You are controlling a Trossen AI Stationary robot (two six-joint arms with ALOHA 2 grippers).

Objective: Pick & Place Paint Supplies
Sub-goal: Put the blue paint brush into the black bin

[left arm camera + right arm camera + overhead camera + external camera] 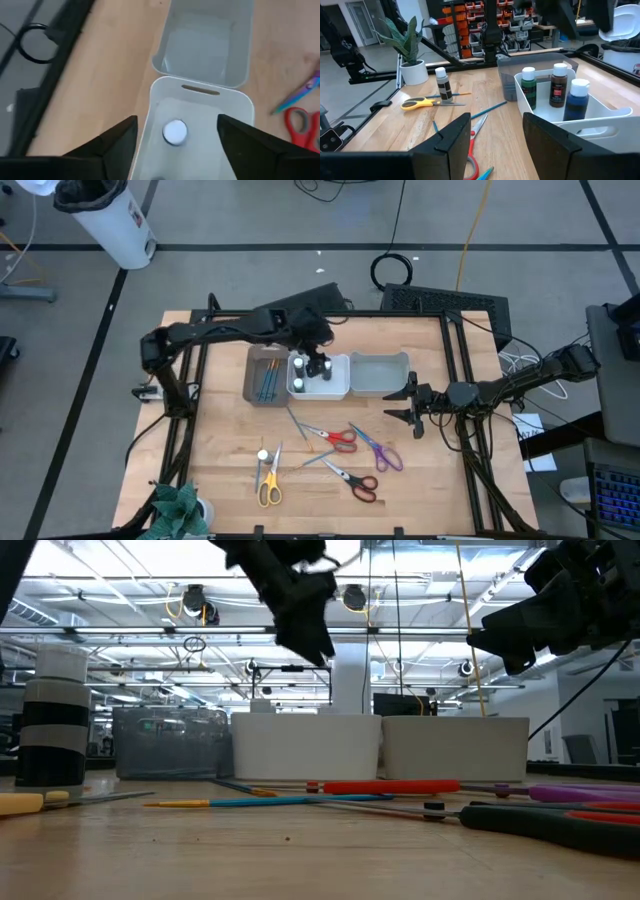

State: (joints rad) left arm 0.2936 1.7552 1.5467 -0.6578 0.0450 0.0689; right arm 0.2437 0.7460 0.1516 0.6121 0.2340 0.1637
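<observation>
even bright overhead light, soft shadows, blurred foreground in the low view

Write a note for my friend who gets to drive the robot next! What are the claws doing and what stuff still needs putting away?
Left gripper: open, above the white bin.
Right gripper: open, empty, waiting beside the grey bin.
Done: three bottles stand in the white bin; brushes lie in the brown bin.
Left on the table: one bottle, yellow scissors, red scissors, purple scissors, black scissors, and a few loose brushes.
</observation>
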